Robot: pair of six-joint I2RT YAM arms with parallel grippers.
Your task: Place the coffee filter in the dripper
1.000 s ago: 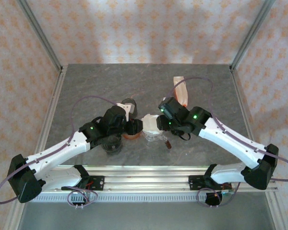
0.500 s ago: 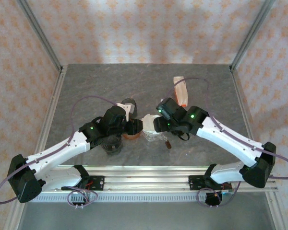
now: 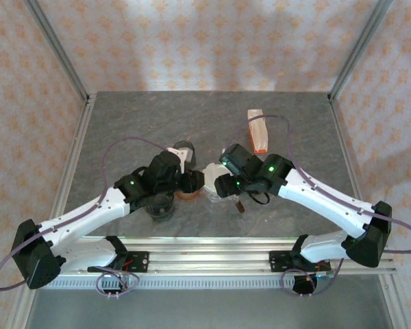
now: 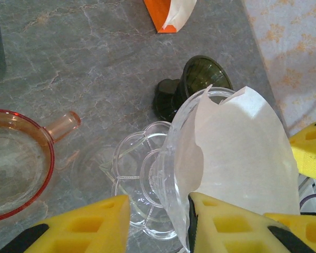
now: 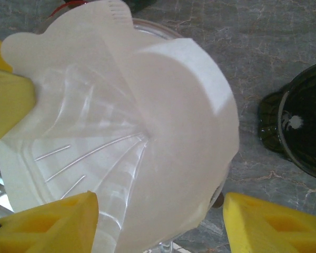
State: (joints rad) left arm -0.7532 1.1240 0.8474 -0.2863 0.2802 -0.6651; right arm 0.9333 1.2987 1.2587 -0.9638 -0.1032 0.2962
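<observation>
The white paper coffee filter (image 5: pixel 168 121) sits directly ahead of the right gripper (image 5: pixel 160 200), between its two yellow fingers. These are spread wide to either side of the paper, and neither visibly presses it. The filter is already in the mouth of the clear ribbed plastic dripper (image 5: pixel 68 121). It is bunched against the wall on the gripper's right, so the ribs on the gripper's left show bare.

The left gripper (image 4: pixel 159 200) pinches the dripper at its rim, away from the scalloped foot. The cone is tipped so that its axis and open mouth point across towards the right gripper. Of the two, the right gripper is nearer the paper and faces straight into the cone. Any push to seat the filter would probably run along that axis, away from the right gripper and down into the cone.

Beyond the left gripper lie a dark green glass dripper (image 4: pixel 200 79), a pink translucent handled cup (image 4: pixel 16 163) and an orange and white packet (image 4: pixel 171 13). No brand, label or writing can be read on anything.
</observation>
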